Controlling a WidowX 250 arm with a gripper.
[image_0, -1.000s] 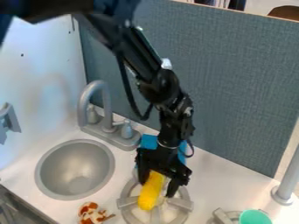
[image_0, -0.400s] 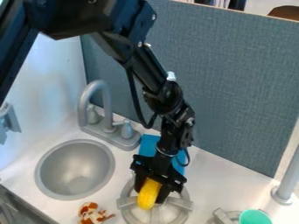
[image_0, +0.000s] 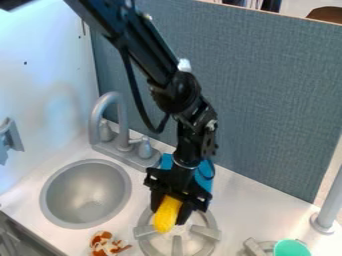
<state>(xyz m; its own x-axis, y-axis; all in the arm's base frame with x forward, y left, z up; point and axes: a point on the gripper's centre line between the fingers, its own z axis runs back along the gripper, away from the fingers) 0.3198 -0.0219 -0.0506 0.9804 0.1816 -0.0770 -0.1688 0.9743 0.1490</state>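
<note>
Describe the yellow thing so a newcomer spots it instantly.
Start at the round grey sink, then go right to the grey burner. Over it, between the fingers of the black claw, is a stubby yellow piece. Nothing else on the counter is yellow.

The white countertop (image_0: 250, 202) carries a round sink (image_0: 83, 195), a grey faucet (image_0: 97, 114) and a burner (image_0: 206, 232). A blue object (image_0: 203, 181) and a red-and-white toy (image_0: 105, 245) lie on it.

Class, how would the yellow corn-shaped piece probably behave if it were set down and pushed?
The yellow corn-shaped piece looks long and rounded, so it would probably roll sideways. It seems fairly stiff, showing no sag at the end effector. The raised bars of the grey burner might check its roll.
</note>
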